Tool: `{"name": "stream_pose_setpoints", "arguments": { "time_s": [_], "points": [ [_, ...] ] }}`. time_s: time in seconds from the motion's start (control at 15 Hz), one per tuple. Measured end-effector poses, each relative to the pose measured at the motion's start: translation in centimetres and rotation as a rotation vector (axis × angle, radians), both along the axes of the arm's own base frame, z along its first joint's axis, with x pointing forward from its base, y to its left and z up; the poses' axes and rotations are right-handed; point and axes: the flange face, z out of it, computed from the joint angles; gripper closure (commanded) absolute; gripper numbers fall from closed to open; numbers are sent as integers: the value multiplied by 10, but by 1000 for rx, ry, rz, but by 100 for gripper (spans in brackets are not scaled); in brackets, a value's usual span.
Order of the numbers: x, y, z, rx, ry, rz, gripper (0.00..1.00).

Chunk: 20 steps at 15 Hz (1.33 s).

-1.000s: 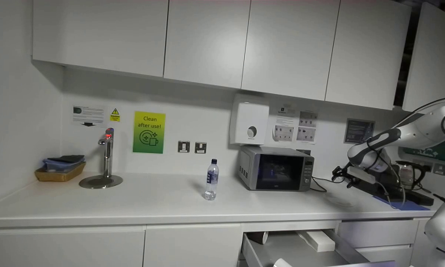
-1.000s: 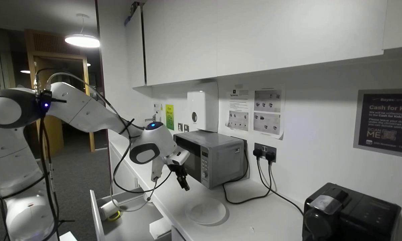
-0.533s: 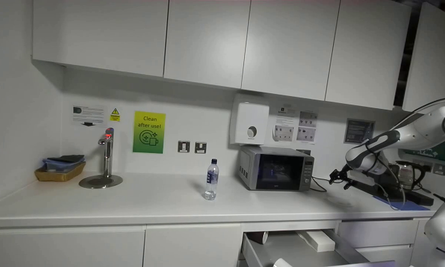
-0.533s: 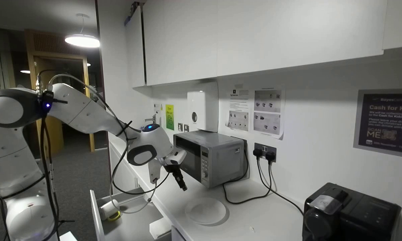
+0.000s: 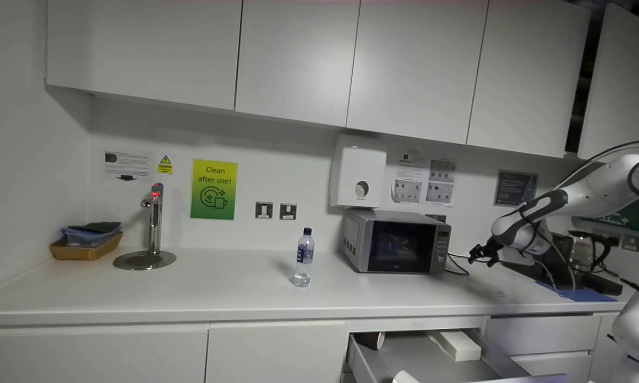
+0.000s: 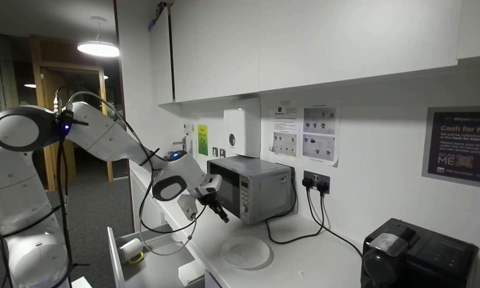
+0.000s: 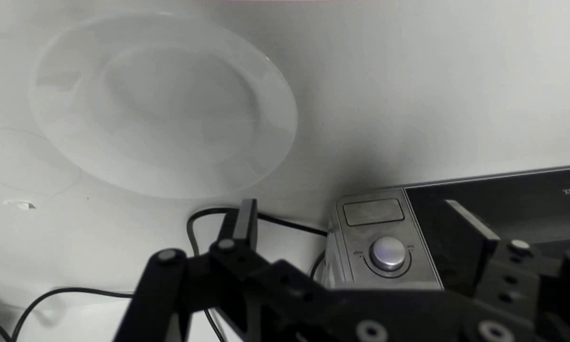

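Note:
My gripper is open, its fingers wide apart with nothing between them. It hangs above the white counter in front of the grey microwave, held at a slant in an exterior view. Through the gap in the wrist view I see the microwave's silver knob and part of its dark door; I cannot tell how far off they are. A white plate lies on the counter beyond the fingertips, and no finger touches it. That plate also shows in an exterior view, below and right of the gripper.
Below the counter a drawer stands pulled out, with a white mug and a white box inside. A water bottle stands left of the microwave. Black cords run behind it towards a black coffee machine. Wall cabinets hang overhead.
The arm has shifted slightly towards the microwave, and the gripper has tilted so its fingers point more outward. The jaws have stayed open; plate, bottle and drawer are where they were.

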Motion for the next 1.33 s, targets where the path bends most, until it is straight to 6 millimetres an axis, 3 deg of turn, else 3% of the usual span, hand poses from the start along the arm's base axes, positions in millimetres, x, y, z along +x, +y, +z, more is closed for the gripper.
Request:
{"name": "stream_pose_setpoints", "arguments": {
  "time_s": [0.67, 1.13, 1.2, 1.33],
  "points": [
    [26, 24, -22, -98, -72, 84, 0],
    [41, 23, -29, -157, -75, 113, 0],
    [43, 22, -31, -163, -73, 112, 2],
    [48, 20, -37, -176, -68, 108, 27]
  ]
}}
